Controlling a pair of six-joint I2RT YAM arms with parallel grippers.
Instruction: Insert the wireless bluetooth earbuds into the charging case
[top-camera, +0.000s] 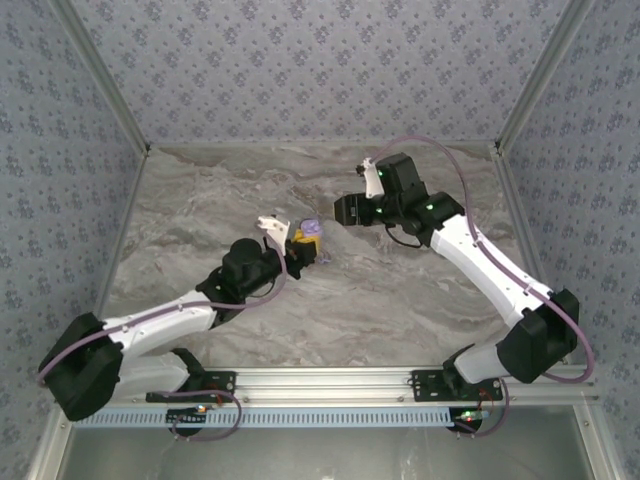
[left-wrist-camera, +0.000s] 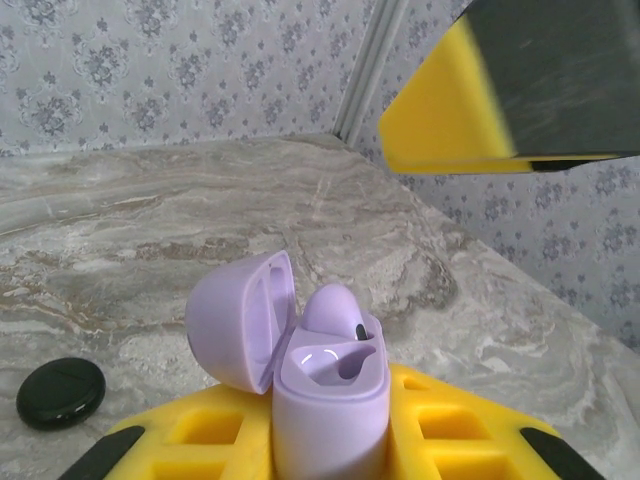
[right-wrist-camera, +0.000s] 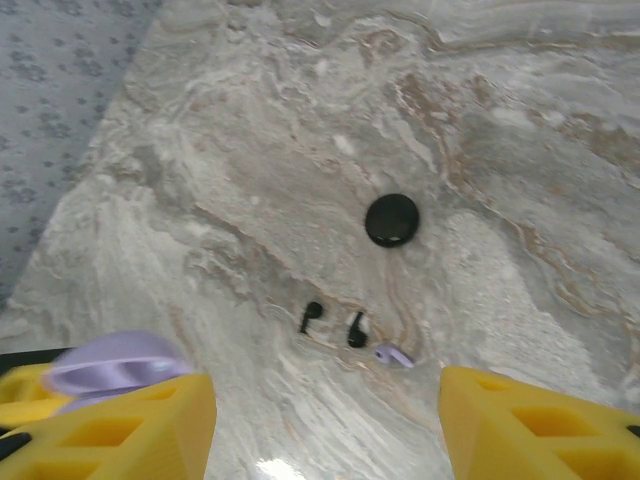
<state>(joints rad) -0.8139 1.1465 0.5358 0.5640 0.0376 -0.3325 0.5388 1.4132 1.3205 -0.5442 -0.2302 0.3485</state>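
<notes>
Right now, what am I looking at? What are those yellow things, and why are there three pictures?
These are two robot arms bolted to a marble-patterned table. One picture looks down from above. The other two come from little cameras on each arm's wrist, so you see that arm's own yellow fingers.

The left gripper pinches a pale lilac plastic case with its lid flipped open. Something lilac with a dark tip sits inside it. The right gripper hangs open near the case, holding nothing.

On the table lie a flat round black disc, two tiny black earbud-shaped pieces and one tiny lilac bit.
</notes>
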